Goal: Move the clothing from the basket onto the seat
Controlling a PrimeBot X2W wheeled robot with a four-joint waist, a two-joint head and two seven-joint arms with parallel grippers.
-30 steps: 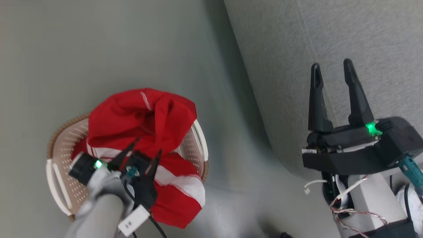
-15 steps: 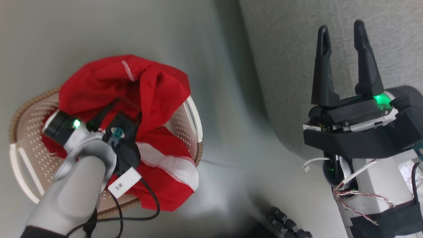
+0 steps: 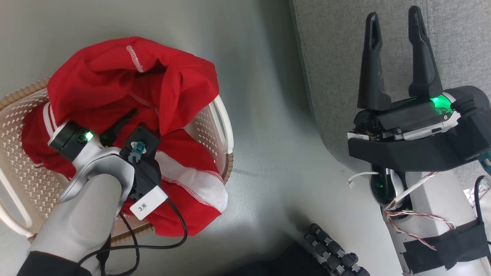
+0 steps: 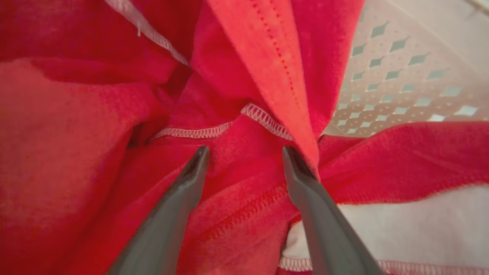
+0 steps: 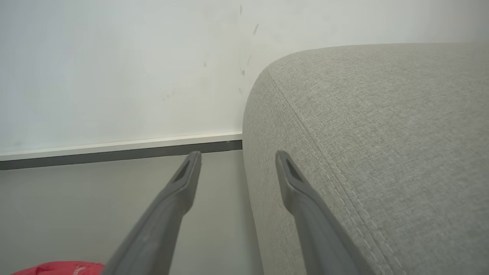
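The clothing (image 3: 115, 73) is a heap of bright red fabric with white panels and white stitching, piled in the cream perforated basket (image 3: 224, 115) and spilling over its near rim. My left gripper (image 3: 132, 115) is pushed down into the heap. In the left wrist view the left gripper (image 4: 245, 149) is open, both fingers pressed into folds of red clothing (image 4: 76, 133), with the basket wall (image 4: 382, 84) behind. My right gripper (image 3: 393, 13) stands open and empty over the edge of the grey seat (image 3: 460, 46). In the right wrist view the right gripper (image 5: 237, 153) straddles the seat's (image 5: 382, 133) rounded corner.
The basket stands on a grey floor (image 3: 264, 153) to the left of the seat. A white wall with a dark baseboard (image 5: 114, 154) lies beyond. A black ribbed part (image 3: 330, 253) sits at the bottom of the head view. A black cable (image 3: 180, 230) loops from my left wrist.
The head camera has moved, shifting the whole picture. My left gripper has sunk deeper into the red clothing, one finger now covered by a fold. The right gripper stays open.
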